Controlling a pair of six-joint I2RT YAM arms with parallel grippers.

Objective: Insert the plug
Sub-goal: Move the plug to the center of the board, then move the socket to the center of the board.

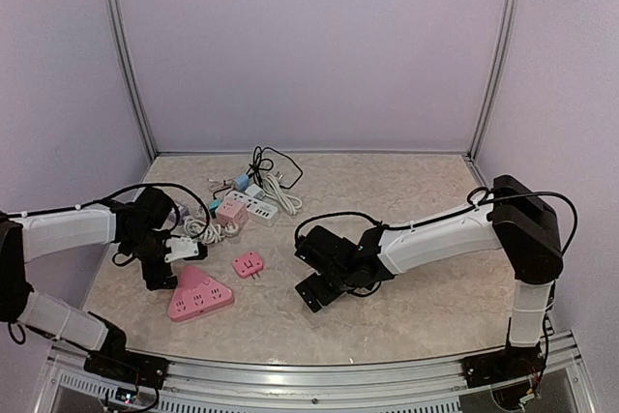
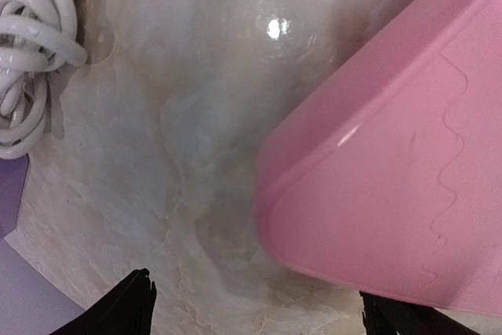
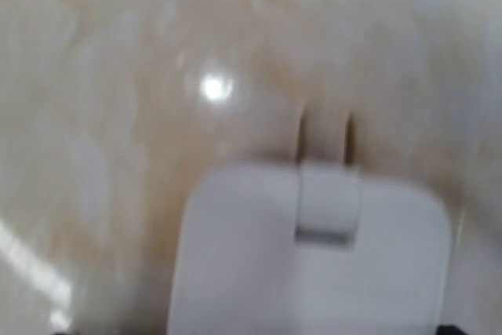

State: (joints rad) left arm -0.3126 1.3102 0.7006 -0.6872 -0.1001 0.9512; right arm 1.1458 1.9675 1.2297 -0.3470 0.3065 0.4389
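Blurred white plug point(image 3: 314, 256), 2 prongs out, on table under open right pincer point(image 1: 314, 289); left pincer point(image 2: 259, 313) spread by pink power strip point(image 2: 392, 162).

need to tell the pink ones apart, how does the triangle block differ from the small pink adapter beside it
The triangle block is clearly larger than the small pink adapter. The block is a rounded triangle; the adapter is squarish. The block shows socket holes on top; the adapter has prongs sticking out. Both are pink and lie on the table.
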